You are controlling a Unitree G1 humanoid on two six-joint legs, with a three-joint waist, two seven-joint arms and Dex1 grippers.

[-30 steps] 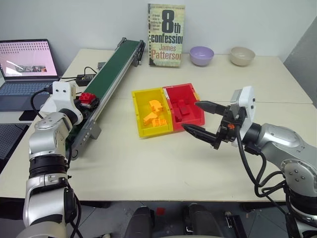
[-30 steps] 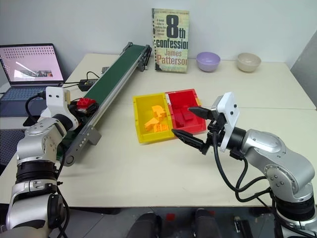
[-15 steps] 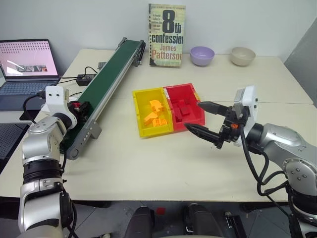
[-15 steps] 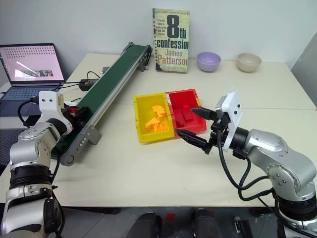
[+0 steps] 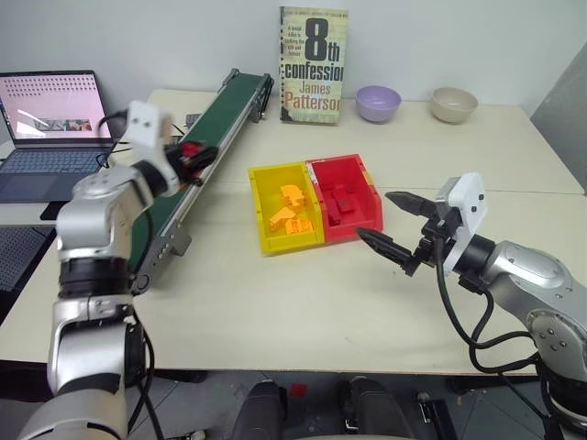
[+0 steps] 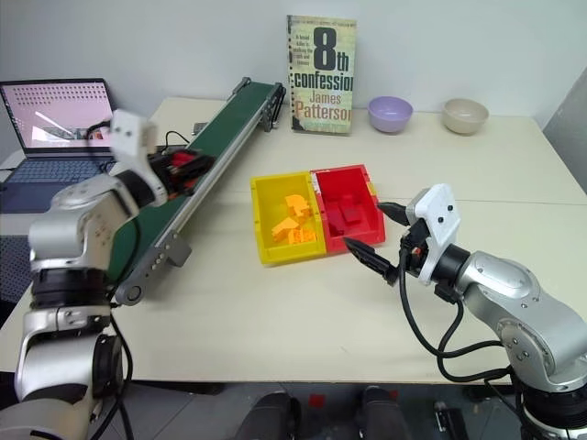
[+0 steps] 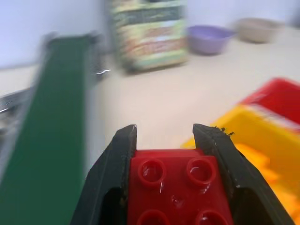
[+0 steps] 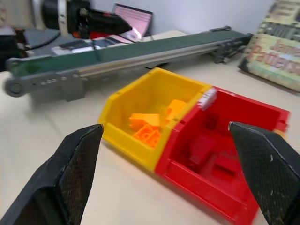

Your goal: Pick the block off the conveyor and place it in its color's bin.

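table (image 5: 275,302) holds two bins, two bowls, one conveyor (image 5: 197,151).

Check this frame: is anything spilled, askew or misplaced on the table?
Nothing stands out. The red block sits squarely in the left end effector, orange bricks lie inside the yellow bin, and red ones in the red bin.

The table (image 5: 275,302) is viewed from above and in front by the two head views, which share almost the whole scene: conveyor (image 5: 206,133), joined bins and upright book (image 5: 314,64). The left wrist view is set close behind a gripped red block (image 7: 176,190), facing the book. The red bin (image 8: 234,164) and yellow bin (image 8: 150,108) are seen low and near by the right wrist view.
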